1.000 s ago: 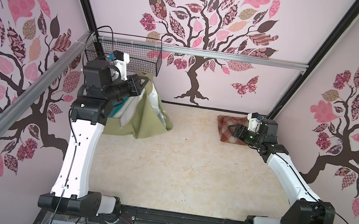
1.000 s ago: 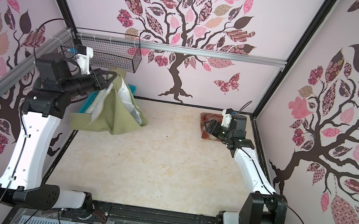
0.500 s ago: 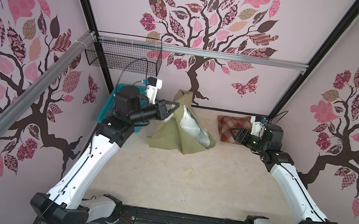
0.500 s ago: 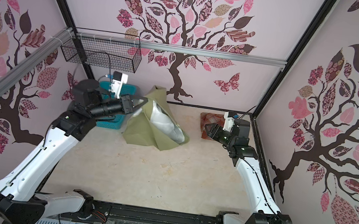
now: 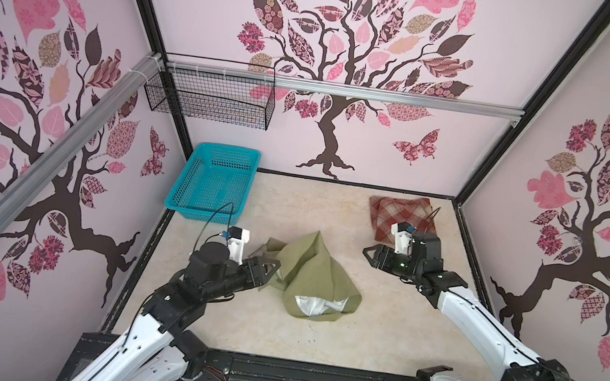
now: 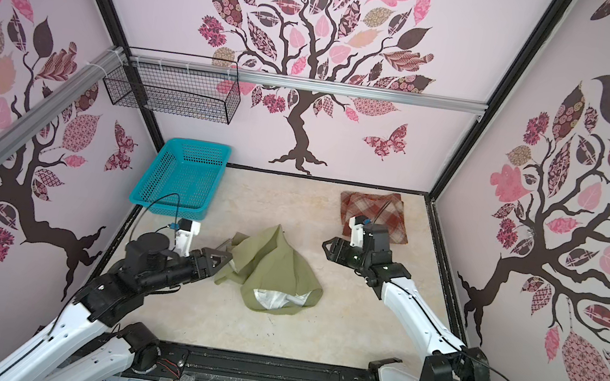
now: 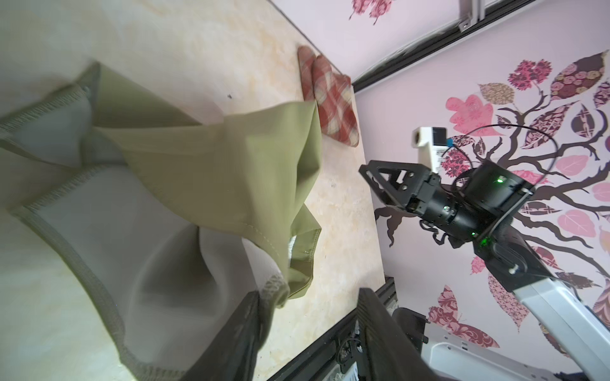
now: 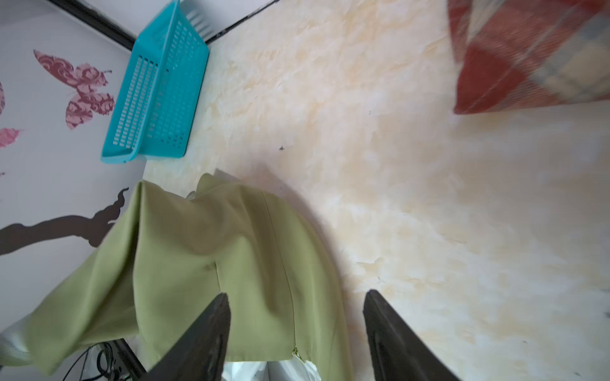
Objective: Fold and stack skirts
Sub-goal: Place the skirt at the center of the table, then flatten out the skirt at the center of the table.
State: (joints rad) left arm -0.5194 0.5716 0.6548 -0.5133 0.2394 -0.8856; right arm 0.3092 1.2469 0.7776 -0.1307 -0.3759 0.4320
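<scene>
**A:** How will the olive skirt (image 5: 312, 279) handle?

**B:** Soft, light and limp, I judge, with a slick pale lining (image 5: 314, 307); it lies crumpled mid-worktop (image 5: 272, 331); best pinched at a stitched hem or the waistband, not the loose middle.

**A:** And the left hand (image 5: 265, 260)?

**B:** Just beside the heap's edge, jaws apart, clamping nothing; in its wrist view the lining's hem lies against one finger (image 7: 244, 336).

**A:** The right hand (image 5: 367, 256)?

**B:** Farther back, spread and empty, apart from the olive cloth; behind it the plaid skirt (image 5: 395, 214), thicker and stiffer-looking, lies folded by the far right corner.
</scene>
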